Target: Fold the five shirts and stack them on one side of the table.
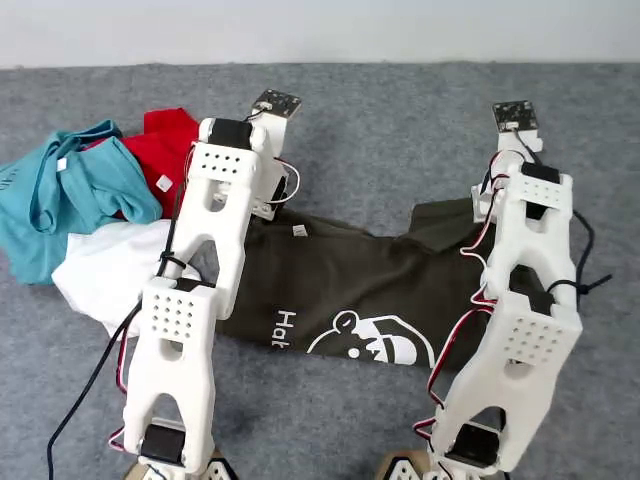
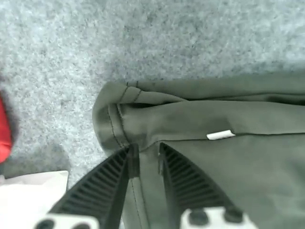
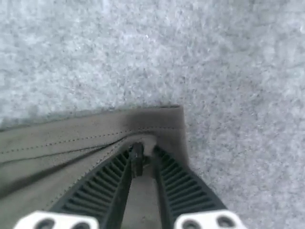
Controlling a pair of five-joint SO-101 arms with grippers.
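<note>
Four shirts lie on the grey table (image 1: 400, 130). A dark olive shirt (image 1: 350, 290) is spread flat across the centre, its white print (image 1: 370, 340) toward 6 o'clock and a small white tag (image 2: 220, 135) near its far edge. The left gripper (image 2: 144, 150) is closed on this shirt's far edge at about the garment's 10 o'clock corner, with a seam pinched between the ribbed black fingers (image 2: 107, 179) and the cloth bunched in folds just beyond them. The right gripper (image 3: 145, 153) is likewise clamped on the same shirt at about its 2 o'clock corner, the fingers pinching the cloth just inside the stitched hem. Both white arms extend from 6 o'clock over the garment, the left arm (image 1: 205, 260) and the right arm (image 1: 525, 290) well apart. At 9 to 10 o'clock on the table three shirts lie unfolded in a loose heap: a teal shirt (image 1: 70, 190), a red shirt (image 1: 165, 145) partly under it, and a white shirt (image 1: 110, 265) close to the olive one.
</note>
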